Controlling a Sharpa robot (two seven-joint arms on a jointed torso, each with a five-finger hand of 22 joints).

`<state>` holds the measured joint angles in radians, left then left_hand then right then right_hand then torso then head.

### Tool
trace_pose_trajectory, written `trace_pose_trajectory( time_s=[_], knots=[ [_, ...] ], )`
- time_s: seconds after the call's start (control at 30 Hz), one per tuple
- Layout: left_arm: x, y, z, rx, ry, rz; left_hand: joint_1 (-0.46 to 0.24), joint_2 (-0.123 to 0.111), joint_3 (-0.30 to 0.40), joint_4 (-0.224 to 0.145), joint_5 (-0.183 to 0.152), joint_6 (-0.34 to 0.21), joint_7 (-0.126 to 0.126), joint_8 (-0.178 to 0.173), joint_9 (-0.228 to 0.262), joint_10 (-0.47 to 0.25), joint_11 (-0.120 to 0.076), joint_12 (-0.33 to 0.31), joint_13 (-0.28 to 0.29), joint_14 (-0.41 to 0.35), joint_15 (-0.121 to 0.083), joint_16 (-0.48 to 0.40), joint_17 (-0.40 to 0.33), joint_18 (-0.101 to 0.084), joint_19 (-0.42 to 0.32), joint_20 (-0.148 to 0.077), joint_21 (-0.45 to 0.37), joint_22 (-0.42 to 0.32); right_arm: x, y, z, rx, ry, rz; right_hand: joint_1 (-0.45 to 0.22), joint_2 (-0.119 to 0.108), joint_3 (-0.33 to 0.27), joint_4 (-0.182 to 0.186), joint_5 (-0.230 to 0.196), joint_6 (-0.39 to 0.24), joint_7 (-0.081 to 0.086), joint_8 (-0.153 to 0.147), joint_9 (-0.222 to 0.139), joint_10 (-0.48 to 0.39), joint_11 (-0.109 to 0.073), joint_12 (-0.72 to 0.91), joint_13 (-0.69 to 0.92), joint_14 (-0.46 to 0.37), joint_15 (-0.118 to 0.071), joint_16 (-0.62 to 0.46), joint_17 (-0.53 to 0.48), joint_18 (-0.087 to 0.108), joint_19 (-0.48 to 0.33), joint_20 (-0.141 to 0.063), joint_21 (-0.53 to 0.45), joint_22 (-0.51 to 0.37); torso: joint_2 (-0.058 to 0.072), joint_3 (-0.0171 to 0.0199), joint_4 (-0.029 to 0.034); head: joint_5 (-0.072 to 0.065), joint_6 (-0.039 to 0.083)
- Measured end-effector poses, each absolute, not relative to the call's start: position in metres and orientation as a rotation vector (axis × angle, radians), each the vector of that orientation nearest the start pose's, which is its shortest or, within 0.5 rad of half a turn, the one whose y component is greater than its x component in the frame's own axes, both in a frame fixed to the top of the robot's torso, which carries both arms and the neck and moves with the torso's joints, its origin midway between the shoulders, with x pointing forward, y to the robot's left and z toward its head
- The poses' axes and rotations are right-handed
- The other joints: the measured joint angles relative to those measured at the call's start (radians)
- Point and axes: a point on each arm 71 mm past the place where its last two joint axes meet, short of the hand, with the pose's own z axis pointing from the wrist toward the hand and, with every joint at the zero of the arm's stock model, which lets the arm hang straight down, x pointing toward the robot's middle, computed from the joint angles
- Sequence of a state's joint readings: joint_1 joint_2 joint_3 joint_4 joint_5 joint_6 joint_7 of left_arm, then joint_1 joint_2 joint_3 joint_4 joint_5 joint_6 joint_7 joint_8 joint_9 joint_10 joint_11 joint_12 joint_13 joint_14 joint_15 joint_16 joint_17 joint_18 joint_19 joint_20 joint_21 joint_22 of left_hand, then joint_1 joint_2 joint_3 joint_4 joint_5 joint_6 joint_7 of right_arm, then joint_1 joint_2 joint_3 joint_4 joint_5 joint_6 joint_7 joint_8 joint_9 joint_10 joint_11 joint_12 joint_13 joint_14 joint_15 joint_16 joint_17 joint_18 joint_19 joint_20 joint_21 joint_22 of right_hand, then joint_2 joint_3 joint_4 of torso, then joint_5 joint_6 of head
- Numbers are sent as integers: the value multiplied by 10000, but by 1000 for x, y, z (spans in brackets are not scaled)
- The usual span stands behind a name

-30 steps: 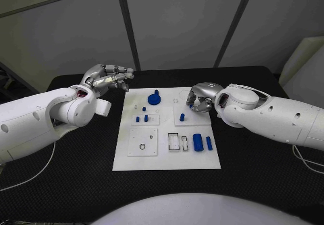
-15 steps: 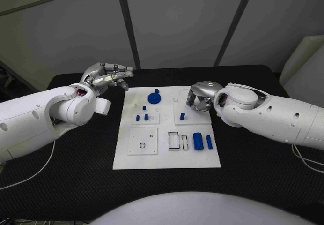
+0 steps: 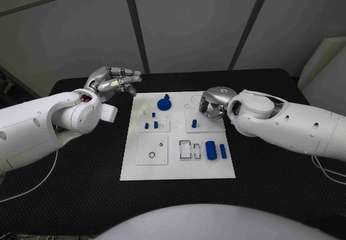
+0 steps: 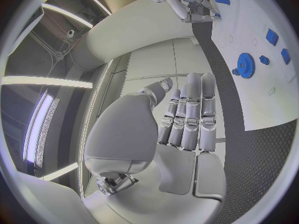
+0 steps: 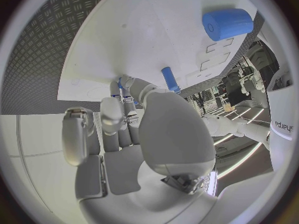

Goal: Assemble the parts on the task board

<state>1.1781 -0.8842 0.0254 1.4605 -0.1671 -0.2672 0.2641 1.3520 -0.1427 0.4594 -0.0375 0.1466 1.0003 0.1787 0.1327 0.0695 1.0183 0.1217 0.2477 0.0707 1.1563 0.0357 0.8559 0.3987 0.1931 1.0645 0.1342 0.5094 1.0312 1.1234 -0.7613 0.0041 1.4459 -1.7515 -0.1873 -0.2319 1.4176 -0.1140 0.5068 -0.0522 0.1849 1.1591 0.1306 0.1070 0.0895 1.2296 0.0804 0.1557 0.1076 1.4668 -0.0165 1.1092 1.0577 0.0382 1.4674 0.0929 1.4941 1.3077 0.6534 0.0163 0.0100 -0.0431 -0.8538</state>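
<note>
On a black desk (image 3: 86,200), a white rectangular task board (image 3: 180,170) sits at centre frame with small blue plastic parts (image 3: 210,150) on it; the left robot hand (image 3: 115,80), upper left, is released, while the right robot hand (image 3: 209,107), fingers curled at the board's upper right, pinches a small blue piece (image 5: 119,80).

**Matt board, glossy shells, textured tabletop**

The task board (image 3: 180,170) looks like smooth, matt white plastic. The blue gear (image 3: 165,104) and blue cylinder (image 3: 210,150) read as plain matt plastic too. The table (image 3: 86,200) is black with a raised, patterned texture — rough beside the board. Both arms wear glossy white plastic shells. The left hand (image 3: 114,80) and right hand (image 3: 210,106) look like brushed silver metal — satin, not mirror-bright.
</note>
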Motion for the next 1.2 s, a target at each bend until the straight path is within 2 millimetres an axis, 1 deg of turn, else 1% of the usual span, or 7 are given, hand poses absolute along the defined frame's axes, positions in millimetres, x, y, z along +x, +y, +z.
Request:
trace_pose_trajectory(
  time_s=[0.13,0.53,0.7,0.83,0.93,1.13,1.2],
  knots=[
    [503,247,-175,-10341,14955,-14064,23,23,0,0,0,-17,17,0,0,-14,-15,0,0,0,0,0,-18,0,0,0,0,-8,488,-184,-215,-3523,17099,4008,0,0,-1,0,-2,-1,0,-1,-3,0,0,-1,-2,0,0,30,19,1,0,0,0,0,-1,1,-2,-1,7],
    [504,248,-175,-10363,14926,-14016,23,23,0,0,0,-17,17,0,-8,-51,22,0,-9,1,0,0,-31,-1,0,0,0,-17,480,-187,-204,-3240,16340,4255,-2,-2,-32,-27,71,-1,-1,-2,-7,0,-1,-6,-2,0,1,90,63,1,-1,0,42,-1,-11,-7,-6,2,54],
    [504,248,-175,-10369,14918,-14005,23,23,0,0,0,-17,16,0,-8,-51,22,0,-8,1,0,-41,-45,0,0,0,0,-17,472,-182,-197,-3184,15949,4659,-3,-3,-32,-27,71,-1,0,-2,-9,0,-1,-10,6,0,1,145,88,1,-1,0,41,-2,-12,-10,-5,58,82],
    [505,248,-175,-10377,14910,-13989,23,23,-18,-18,0,-39,38,0,-7,-95,22,0,-14,1,0,-41,-51,0,0,0,0,-21,462,-171,-191,-3191,15702,5173,-3,-3,-33,-26,124,-1,-1,-2,-12,0,-1,-12,13,0,1,145,102,2,-1,0,42,-2,-15,-12,-5,160,121],
    [506,247,-176,-10380,14906,-13986,23,23,-28,-28,0,-54,53,0,-7,-123,23,0,-18,1,1,-41,-57,-1,0,0,0,-26,454,-158,-186,-3259,15539,5725,-4,-4,-33,-26,125,-2,-1,-2,-8,0,-2,-14,14,0,1,145,116,1,-1,0,41,-2,-15,-11,-5,252,157],
    [508,241,-177,-10372,14925,-14032,23,23,-28,-28,0,-53,53,0,-7,-122,23,0,-18,1,1,-41,-57,0,1,0,0,-26,440,-122,-179,-3496,15337,6874,-5,-5,-34,-26,175,-2,0,-5,-2,-1,-2,-25,18,0,1,182,116,1,-1,0,42,-3,-15,-13,4,466,191],
    [509,240,-177,-10370,14930,-14046,23,23,-28,-28,0,-53,52,0,-7,-122,23,0,-18,1,1,-41,-57,-1,0,0,0,-26,437,-111,-178,-3581,15301,7191,-5,-5,-34,-26,179,-3,0,-6,-2,-1,-2,-29,30,0,1,182,115,2,-1,0,41,-3,-15,-18,5,568,192]
  ],
)
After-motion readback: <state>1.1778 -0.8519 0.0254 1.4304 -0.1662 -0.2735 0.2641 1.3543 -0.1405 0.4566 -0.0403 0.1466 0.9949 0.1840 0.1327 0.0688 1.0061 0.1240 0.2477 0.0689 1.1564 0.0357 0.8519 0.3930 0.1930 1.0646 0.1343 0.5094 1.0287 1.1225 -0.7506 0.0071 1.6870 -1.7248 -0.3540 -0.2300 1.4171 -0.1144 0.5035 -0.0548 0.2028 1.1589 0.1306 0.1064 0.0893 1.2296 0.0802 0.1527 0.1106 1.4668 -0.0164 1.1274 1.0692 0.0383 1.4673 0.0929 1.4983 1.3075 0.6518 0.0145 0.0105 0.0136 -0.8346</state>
